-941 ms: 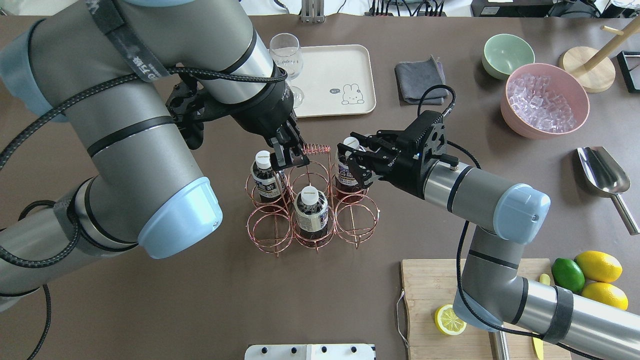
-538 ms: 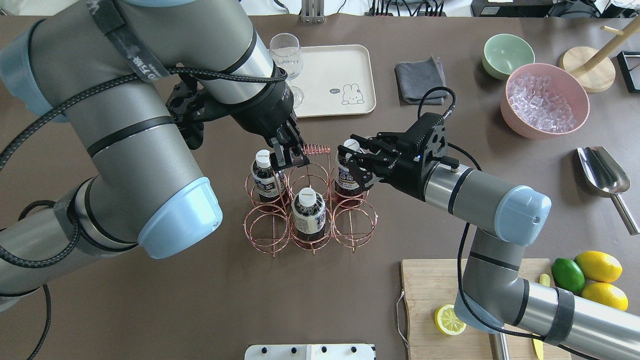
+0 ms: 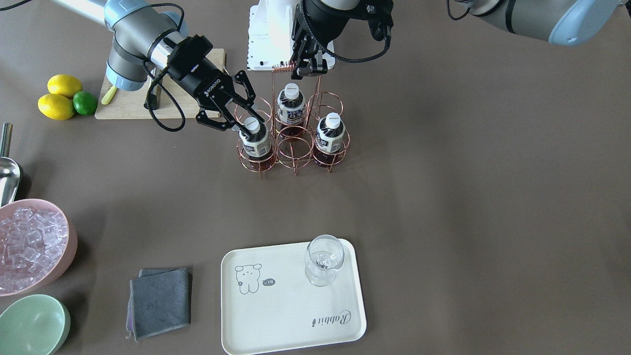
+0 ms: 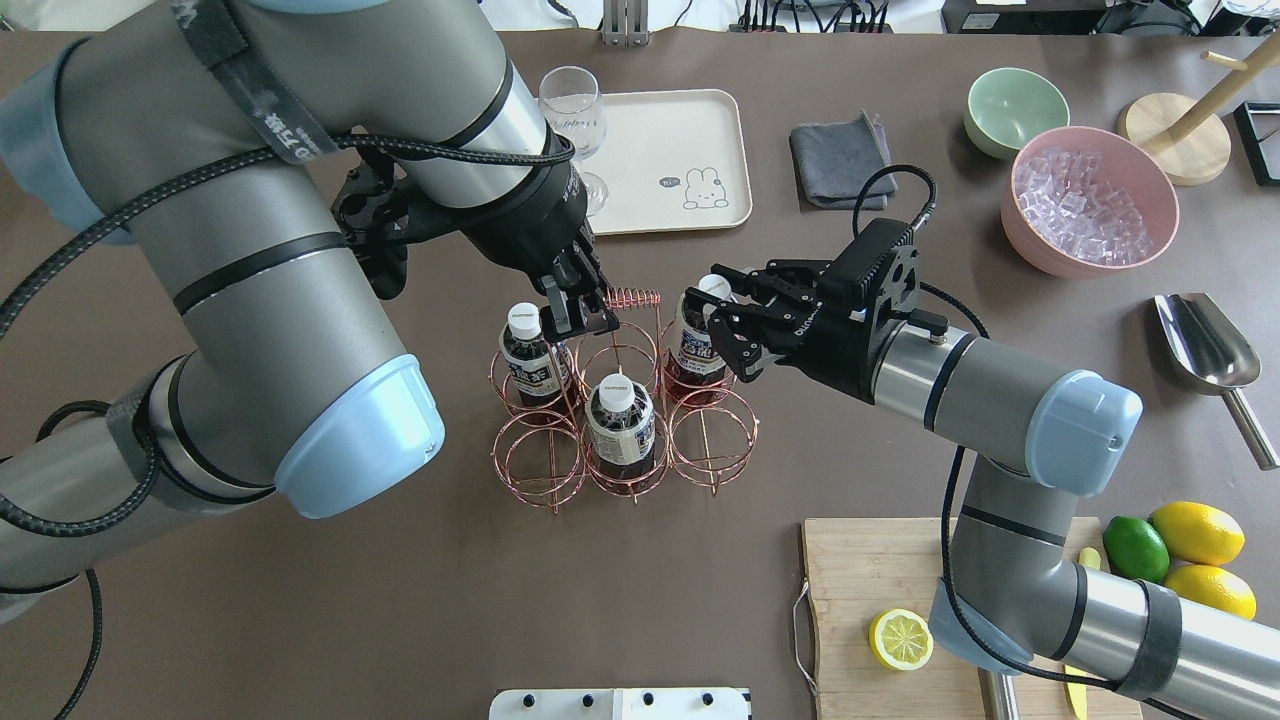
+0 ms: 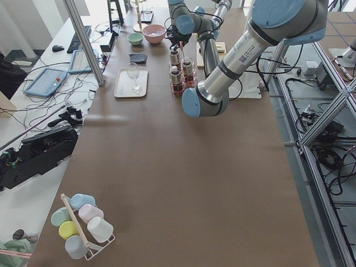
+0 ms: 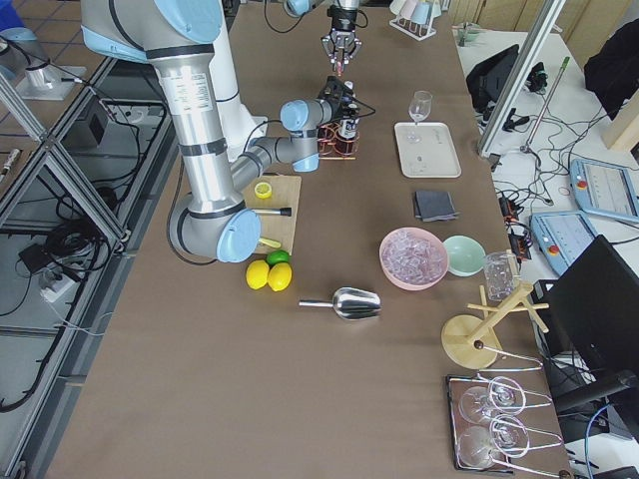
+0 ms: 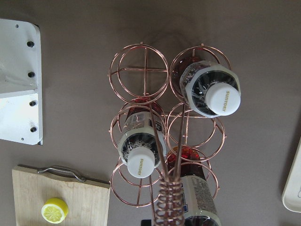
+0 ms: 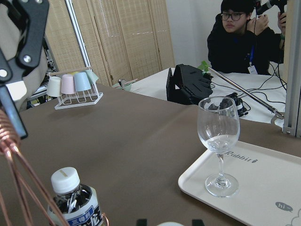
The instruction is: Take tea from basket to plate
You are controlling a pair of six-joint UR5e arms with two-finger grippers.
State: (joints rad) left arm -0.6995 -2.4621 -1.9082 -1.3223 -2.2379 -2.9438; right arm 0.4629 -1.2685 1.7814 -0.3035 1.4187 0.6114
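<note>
The tea bottle (image 4: 698,345) stands in a corner ring of the copper wire basket (image 4: 540,462), on the side toward the right arm, its base down inside the ring; the right hand (image 4: 722,312) has its fingers either side of the bottle's shoulder just below the white cap and appears clamped on it; the left hand (image 4: 585,315) is closed on the coiled-wire handle (image 4: 632,297), which I take to be steadying the basket; two more bottles (image 3: 290,106) (image 3: 329,133) sit in other rings, and three rings are empty. The cream tray (image 3: 276,315) lies well apart from the basket across the tabletop (image 3: 443,197); a wine glass (image 3: 323,259) stands at one corner of it and no bottle is on it. So the task looks to be at its start: the grasp seems made; the lift clear of the ring, the carry to the tray, the setting down on its bare part away from the glass, and the release are all left.
</note>
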